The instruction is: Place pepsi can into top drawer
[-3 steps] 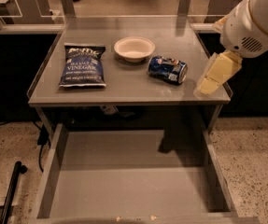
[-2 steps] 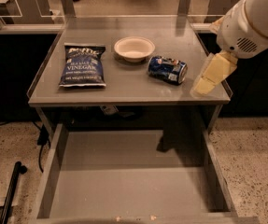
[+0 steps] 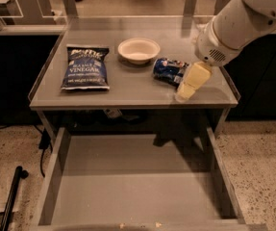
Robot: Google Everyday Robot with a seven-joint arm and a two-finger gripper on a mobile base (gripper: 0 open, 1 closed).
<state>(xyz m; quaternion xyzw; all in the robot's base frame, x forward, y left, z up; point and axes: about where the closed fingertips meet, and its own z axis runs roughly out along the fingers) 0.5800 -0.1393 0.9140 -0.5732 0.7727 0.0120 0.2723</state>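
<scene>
The pepsi can (image 3: 168,70) lies on its side on the grey tabletop (image 3: 128,85), right of centre. The gripper (image 3: 189,84) hangs from the white arm (image 3: 233,25) just right of the can, its pale yellow tip low over the tabletop's front right part. The top drawer (image 3: 132,186) is pulled out below the table, its flat bottom bare.
A blue chip bag (image 3: 86,67) lies on the left of the tabletop. A white bowl (image 3: 138,50) sits at the back centre, just left of the can. A black pole (image 3: 12,196) leans at the lower left on the speckled floor.
The arm and gripper have moved left, closer to the can. The can, bag and bowl have not moved.
</scene>
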